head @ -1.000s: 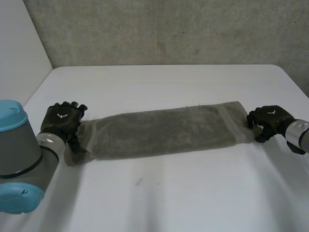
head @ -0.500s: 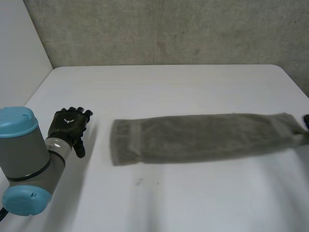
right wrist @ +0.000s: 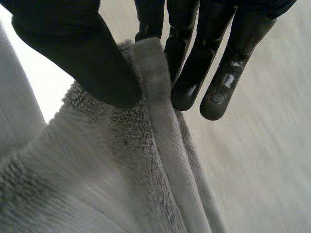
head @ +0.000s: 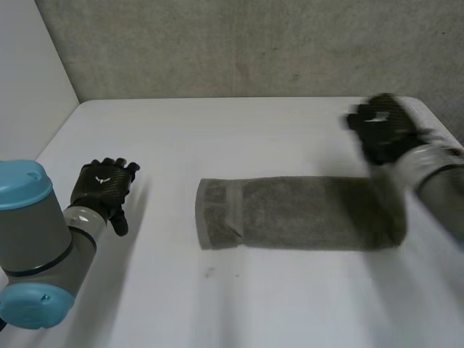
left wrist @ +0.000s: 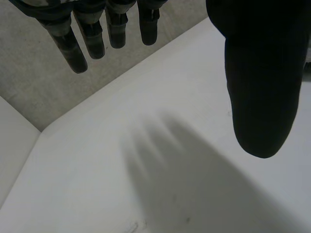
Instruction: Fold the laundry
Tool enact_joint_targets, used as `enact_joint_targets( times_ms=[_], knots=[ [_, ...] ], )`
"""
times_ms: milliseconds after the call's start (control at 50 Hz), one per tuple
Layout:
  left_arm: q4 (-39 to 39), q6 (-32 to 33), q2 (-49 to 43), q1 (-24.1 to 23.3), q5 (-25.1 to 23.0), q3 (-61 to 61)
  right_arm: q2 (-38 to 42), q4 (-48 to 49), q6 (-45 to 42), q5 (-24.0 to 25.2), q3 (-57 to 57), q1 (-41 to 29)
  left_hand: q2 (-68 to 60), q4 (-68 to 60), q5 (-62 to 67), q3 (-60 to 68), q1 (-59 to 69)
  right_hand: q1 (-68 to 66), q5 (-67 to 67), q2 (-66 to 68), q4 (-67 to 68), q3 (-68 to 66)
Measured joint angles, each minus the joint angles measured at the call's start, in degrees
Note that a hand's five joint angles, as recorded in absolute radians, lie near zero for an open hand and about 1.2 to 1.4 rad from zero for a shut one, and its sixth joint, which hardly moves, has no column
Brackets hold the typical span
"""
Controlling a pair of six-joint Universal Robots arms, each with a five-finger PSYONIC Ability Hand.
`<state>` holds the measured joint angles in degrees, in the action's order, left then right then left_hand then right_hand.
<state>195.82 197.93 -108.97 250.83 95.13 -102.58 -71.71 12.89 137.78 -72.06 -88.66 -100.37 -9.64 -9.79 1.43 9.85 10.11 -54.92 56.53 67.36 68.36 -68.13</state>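
Observation:
A grey towel, folded into a long strip, lies across the white table right of the middle. My right hand is raised above the strip's right end and shut on it. In the right wrist view the thumb pinches the towel's hemmed edge against the fingers, and the cloth hangs down from the grip. My left hand rests near the table's left side, open, well clear of the towel's left end. Its straight fingers and thumb hover over bare table.
A grey wall runs behind the table's far edge, and a white panel stands at the far left. The table's right edge lies just beyond my right arm.
My left hand stayed open and barely moved. My right hand shut on the right end, dragged the towel rightwards, then lifted that end up and back to the left.

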Motion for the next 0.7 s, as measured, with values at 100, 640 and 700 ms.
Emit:
enact_joint_targets(
  times_ms=[100, 640, 700],
  knots=[
    [0.0, 0.0, 0.59, 0.0, -0.03, -0.69, 3.28, 6.4, -0.4, 5.11, -1.13, -15.39, 0.01, 0.0, 0.0, 0.0, 0.0, 0.0, 0.09, 0.0, 0.04, 0.0],
    [0.25, -0.5, 2.0, -5.16, -0.06, 2.46, 7.98, 6.38, 10.23, 2.39, -0.93, -24.22, 0.04, 0.0, 0.0, 0.0, 0.0, 42.81, -52.39, -54.25, -54.93, 55.89],
    [0.24, -1.39, 2.03, -7.58, -0.01, 4.08, 5.07, 5.6, 15.38, 1.69, -2.71, -20.94, 0.02, 0.0, 0.0, 0.0, 0.0, 42.81, -52.39, -54.25, -54.93, 55.89]
  ],
)
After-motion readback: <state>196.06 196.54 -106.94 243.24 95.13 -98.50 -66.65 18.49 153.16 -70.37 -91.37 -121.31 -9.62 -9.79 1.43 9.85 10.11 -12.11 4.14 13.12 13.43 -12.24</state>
